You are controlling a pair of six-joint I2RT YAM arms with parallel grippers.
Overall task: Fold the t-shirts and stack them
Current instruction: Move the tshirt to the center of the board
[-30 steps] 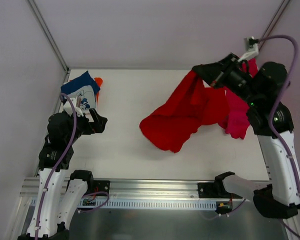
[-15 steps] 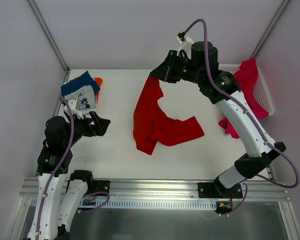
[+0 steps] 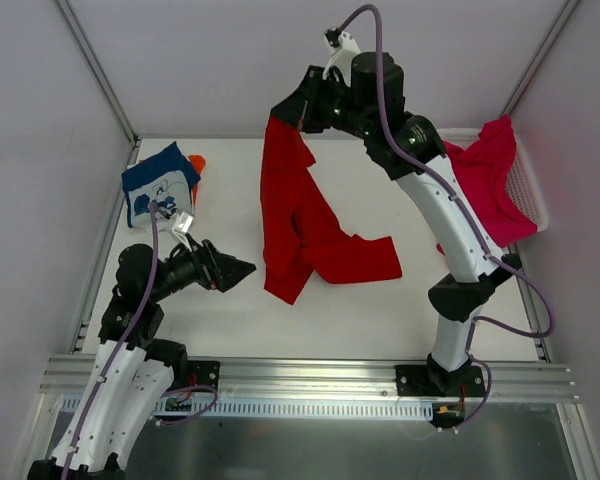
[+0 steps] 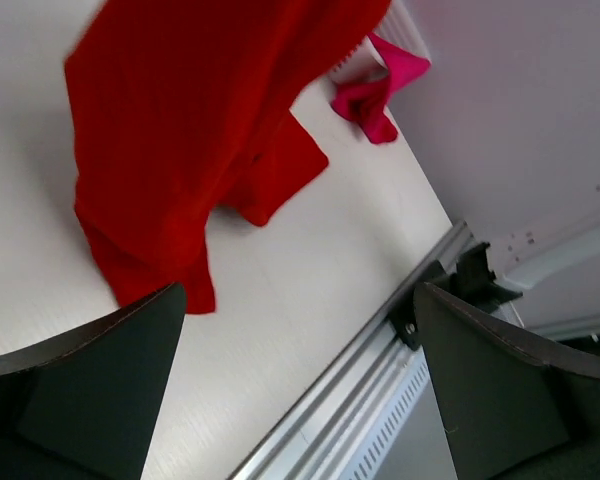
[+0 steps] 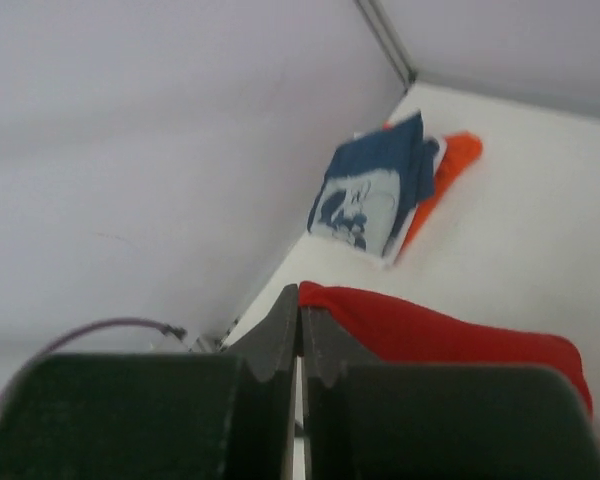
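My right gripper [image 3: 283, 112] is shut on an edge of the bright red t-shirt [image 3: 290, 215] and holds it up high over the table's middle; the shirt hangs down and its lower part rests on the table. The right wrist view shows red cloth [image 5: 450, 335] pinched at my closed fingers [image 5: 280, 345]. My left gripper [image 3: 242, 268] is open and empty, pointing at the shirt's lower left corner [image 4: 180, 150]. The folded navy printed t-shirt [image 3: 160, 180] lies on the orange one [image 3: 196, 163] at the far left. The magenta-pink t-shirt [image 3: 490, 185] hangs over the basket.
A white mesh basket [image 3: 528, 185] stands at the far right edge. The enclosure's metal posts and grey walls ring the table. An aluminium rail [image 3: 310, 375] runs along the near edge, also seen in the left wrist view [image 4: 380, 400].
My right gripper has swung left and slightly down with the red shirt, pulling it off the basket side to the table's middle. My left gripper has moved right and down toward the shirt.
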